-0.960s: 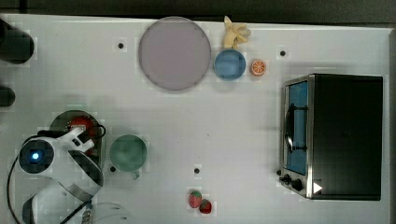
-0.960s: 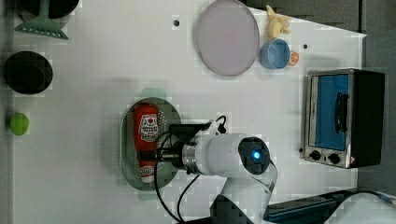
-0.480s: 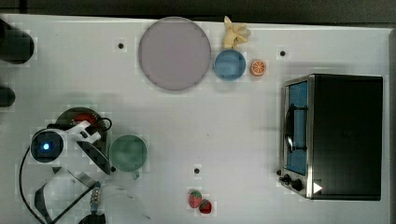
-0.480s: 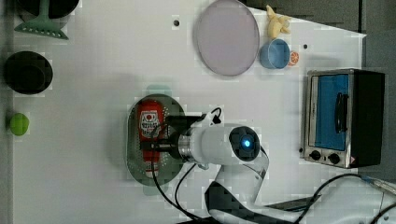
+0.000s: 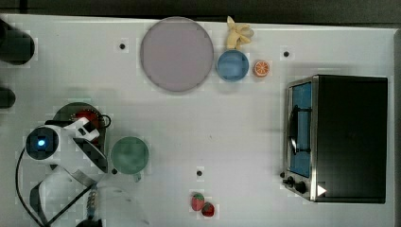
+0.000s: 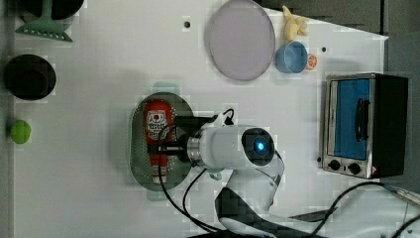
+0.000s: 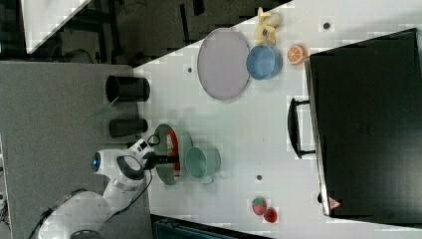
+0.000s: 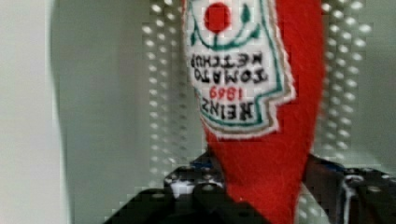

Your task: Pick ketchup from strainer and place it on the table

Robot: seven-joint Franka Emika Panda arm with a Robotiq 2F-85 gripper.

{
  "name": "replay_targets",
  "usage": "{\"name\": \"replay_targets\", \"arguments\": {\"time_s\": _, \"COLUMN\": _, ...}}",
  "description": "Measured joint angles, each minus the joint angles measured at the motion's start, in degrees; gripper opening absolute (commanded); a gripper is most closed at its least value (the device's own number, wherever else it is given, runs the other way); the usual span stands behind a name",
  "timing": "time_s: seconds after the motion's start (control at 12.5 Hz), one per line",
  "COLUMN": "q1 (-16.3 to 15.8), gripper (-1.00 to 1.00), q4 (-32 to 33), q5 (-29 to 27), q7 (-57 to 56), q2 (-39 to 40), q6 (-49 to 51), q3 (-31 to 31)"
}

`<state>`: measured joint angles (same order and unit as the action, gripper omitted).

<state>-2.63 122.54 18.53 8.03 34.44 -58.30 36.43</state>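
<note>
The ketchup (image 6: 157, 141), a red bottle with a white label, lies lengthwise in the pale green strainer (image 6: 137, 153) on the white table (image 5: 213, 123). My gripper (image 6: 159, 148) reaches in from above and is shut on the ketchup's lower body. Up close in the wrist view, the ketchup (image 8: 261, 154) stands between the dark fingers (image 8: 187, 184), which press on both of its sides. From above, the ketchup (image 5: 87, 117) and the strainer (image 5: 66, 111) show partly under the arm. The right view has the ketchup (image 7: 170, 142) in the strainer (image 7: 161, 132) beside the wrist.
A green cup (image 5: 129, 155) stands close beside the strainer. Farther off are a grey-lilac plate (image 5: 176, 53), a blue bowl (image 5: 232, 65), an orange slice (image 5: 261, 68), a banana (image 5: 239, 34), two strawberries (image 5: 202, 204) and a toaster oven (image 5: 345, 137). Black cups (image 5: 16, 47) stand at the top view's left edge.
The fingers have narrowed from wide open onto the ketchup. The wrist has shifted a little towards the top view's upper edge. The bottle still lies in the strainer.
</note>
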Motion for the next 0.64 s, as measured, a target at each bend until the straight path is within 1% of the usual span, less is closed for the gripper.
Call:
{"name": "replay_targets", "arguments": {"time_s": 0.08, "q1": -0.1, "gripper": 0.13, "q4": 0.3, "q5": -0.9, "q7": 0.0, "q2": -2.4, "q6": 2.8, "q3": 0.1}}
{"name": "replay_targets", "arguments": {"time_s": 0.32, "q1": 0.8, "gripper": 0.13, "q4": 0.6, "q5": -7.2, "q7": 0.3, "q2": -12.9, "q6": 8.0, "q3": 2.5}}
{"name": "replay_targets", "arguments": {"time_s": 0.48, "q1": 1.2, "gripper": 0.13, "q4": -0.8, "q5": -10.8, "q7": 0.3, "q2": -20.3, "q6": 11.1, "q3": 3.3}}
{"name": "replay_targets", "arguments": {"time_s": 0.64, "q1": 2.3, "gripper": 0.13, "q4": -2.7, "q5": -12.3, "q7": -0.4, "q2": -26.1, "q6": 16.4, "q3": 3.8}}
